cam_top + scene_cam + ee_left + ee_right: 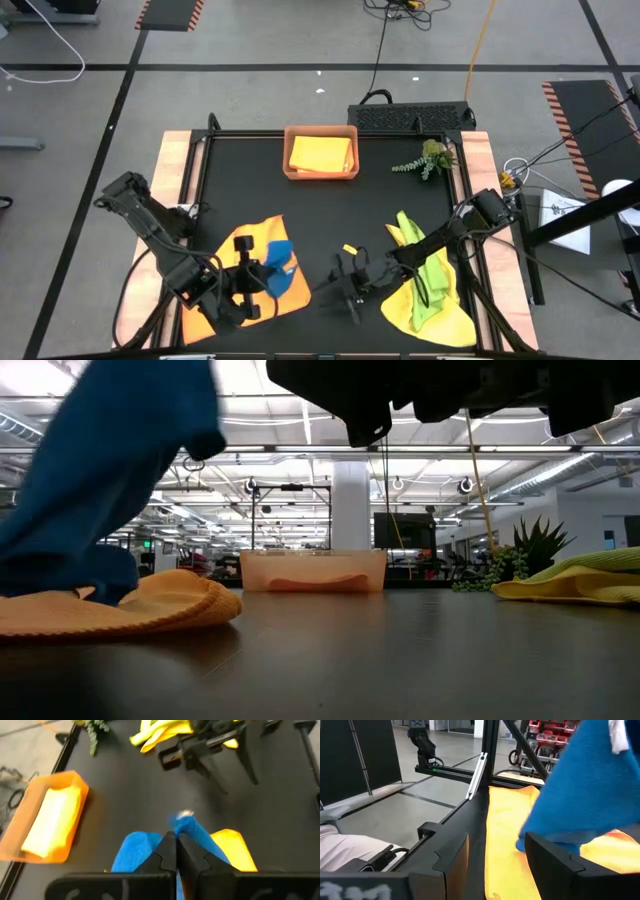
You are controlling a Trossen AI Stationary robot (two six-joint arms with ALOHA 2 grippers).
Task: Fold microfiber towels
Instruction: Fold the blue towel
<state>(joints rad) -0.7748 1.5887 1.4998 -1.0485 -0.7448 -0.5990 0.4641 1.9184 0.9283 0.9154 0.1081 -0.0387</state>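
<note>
Surface: black table, wood edges | 12 o'clock: tray holding 1 yellow towel | 7 o'clock: left gripper clamped on blue towel, lifted over orange towel | 6 o'clock: right gripper spread, empty | 5 o'clock: green towel on yellow | Room: open lab hall, ceiling lights.

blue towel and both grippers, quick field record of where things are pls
blue towel: lifted, pinched by left gripper, above orange towel
left gripper: shut on blue towel, front left of table
right gripper: open, front centre, facing the blue towel
orange towel: flat on table, front left
yellow towel: front right, lime green towel on it
tray: back centre, holds a folded yellow towel
</note>
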